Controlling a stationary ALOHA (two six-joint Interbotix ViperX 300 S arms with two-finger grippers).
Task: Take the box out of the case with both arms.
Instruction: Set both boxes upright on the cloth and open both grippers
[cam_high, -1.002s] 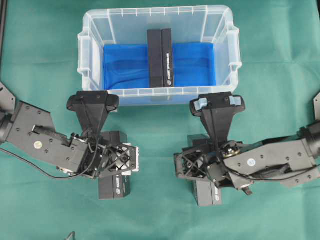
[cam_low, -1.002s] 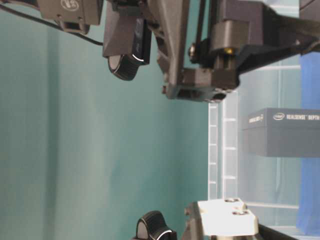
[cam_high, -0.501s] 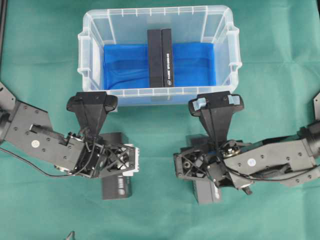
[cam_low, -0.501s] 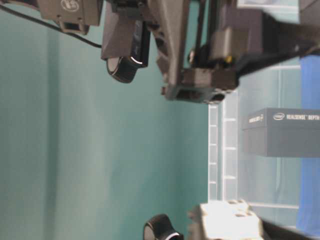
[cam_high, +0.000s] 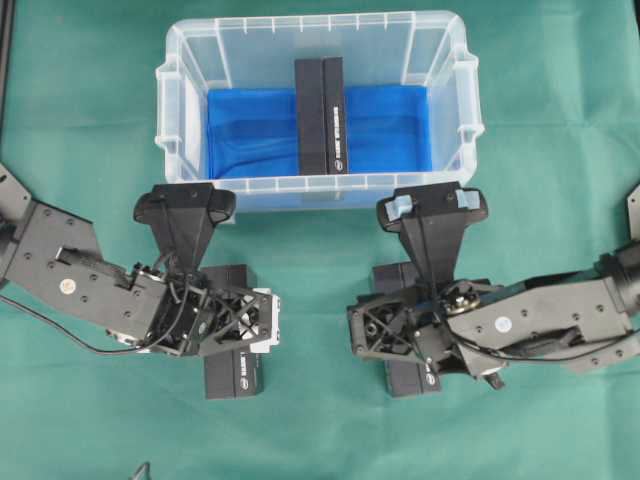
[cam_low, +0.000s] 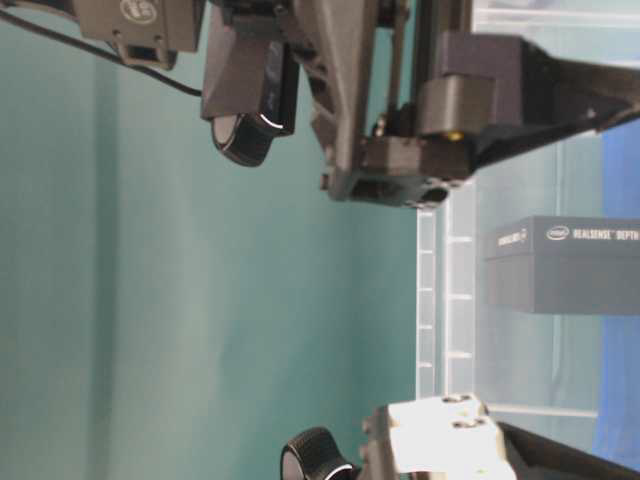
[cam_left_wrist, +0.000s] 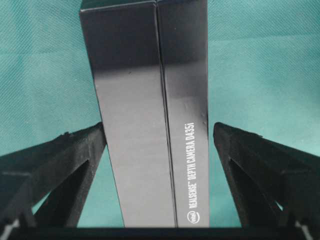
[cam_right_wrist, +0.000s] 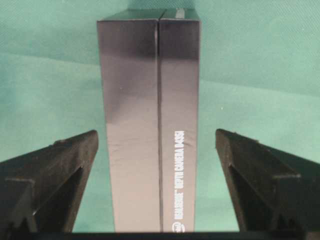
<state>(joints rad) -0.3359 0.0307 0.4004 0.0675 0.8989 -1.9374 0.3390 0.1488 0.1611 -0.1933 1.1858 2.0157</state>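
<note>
A clear plastic case (cam_high: 318, 100) with a blue sheet (cam_high: 380, 140) on its floor is seen on the green table (cam_high: 90, 120), beyond both hands. One black box (cam_high: 320, 115) is still standing on its long edge in the middle of the case, on the blue sheet; from table level its printed side (cam_low: 565, 262) is visible through the clear wall.

Two more black boxes are lying on the table outside the case, one under each hand. The left hand (cam_high: 215, 322) is placed over the left box (cam_high: 232, 372), whose near end shows past the hand. In the left wrist view this box (cam_left_wrist: 150, 115) is seen between the two black fingers (cam_left_wrist: 65, 160); the fingers are spread wide. The left finger stands right at the box's side, though contact cannot be told, and green cloth shows between the box and the right finger.

The right hand (cam_high: 395, 335) is placed over the right box (cam_high: 412, 378). In the right wrist view that box (cam_right_wrist: 150, 125) stands between the fingers (cam_right_wrist: 260, 170), which are likewise spread wide, with green table showing on both sides of the box. Nothing is gripped by either hand.

Both arms reach in from the outer edges of the table, with the case just ahead of the hands.
</note>
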